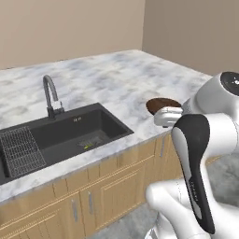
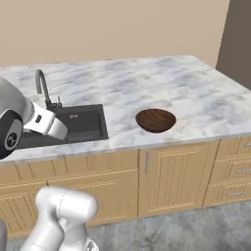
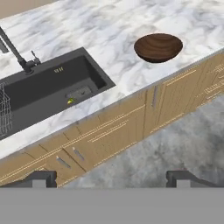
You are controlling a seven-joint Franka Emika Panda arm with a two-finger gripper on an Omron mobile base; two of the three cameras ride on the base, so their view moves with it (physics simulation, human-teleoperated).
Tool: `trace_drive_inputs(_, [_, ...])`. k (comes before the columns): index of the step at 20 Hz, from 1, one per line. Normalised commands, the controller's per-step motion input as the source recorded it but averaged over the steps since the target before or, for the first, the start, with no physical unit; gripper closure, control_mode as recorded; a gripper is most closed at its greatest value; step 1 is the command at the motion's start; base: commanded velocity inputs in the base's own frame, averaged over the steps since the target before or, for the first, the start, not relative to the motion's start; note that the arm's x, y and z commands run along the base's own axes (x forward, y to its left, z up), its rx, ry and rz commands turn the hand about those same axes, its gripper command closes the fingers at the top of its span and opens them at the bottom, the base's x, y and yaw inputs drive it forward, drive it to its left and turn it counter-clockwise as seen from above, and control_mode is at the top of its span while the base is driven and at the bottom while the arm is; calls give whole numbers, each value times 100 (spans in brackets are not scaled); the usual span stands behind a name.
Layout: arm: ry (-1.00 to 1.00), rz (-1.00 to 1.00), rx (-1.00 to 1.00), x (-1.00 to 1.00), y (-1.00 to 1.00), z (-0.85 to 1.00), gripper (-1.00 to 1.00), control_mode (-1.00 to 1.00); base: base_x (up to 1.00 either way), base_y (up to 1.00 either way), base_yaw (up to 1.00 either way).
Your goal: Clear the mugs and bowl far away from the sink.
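Bowl [image 2: 156, 120] beside sink [image 2: 73, 123], prob. apart.

Place: a rendered home kitchen.
Worktop [image 2: 196, 98]: grey-veined white marble, running into a corner.
Sink [image 1: 79, 130]: dark recessed basin set in the worktop, with a wire rack [image 1: 21, 151] at one end.
Tap [image 1: 50, 95]: dark gooseneck behind the basin.
Cabinets [image 2: 171, 174]: light wood doors and drawers with metal handles, under the worktop.
Bowl [image 2: 155, 120]: dark wood, near the worktop's front edge.
Walls [image 2: 122, 24]: plain beige.
Floor [image 3: 175, 144]: mottled grey.
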Motion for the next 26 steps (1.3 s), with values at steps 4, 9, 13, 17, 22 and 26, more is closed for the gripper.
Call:
trace_drive_inputs(4, [0,0,0,0,0,0,-100,100,11,-100,0])
trace_drive_inputs(9, [0,0,0,0,0,0,-100,100,47,-100,0])
trace_drive_inputs(13, [0,0,0,0,0,0,-100,100,70,-100,0])
trace_drive_inputs(17, [0,0,0,0,0,0,-100,100,92,-94,10])
trace_drive_inputs(22, [0,0,0,0,0,0,-100,100,100,-19,3])
trace_drive_inputs(26, [0,0,0,0,0,0,-100,100,64,0,17])
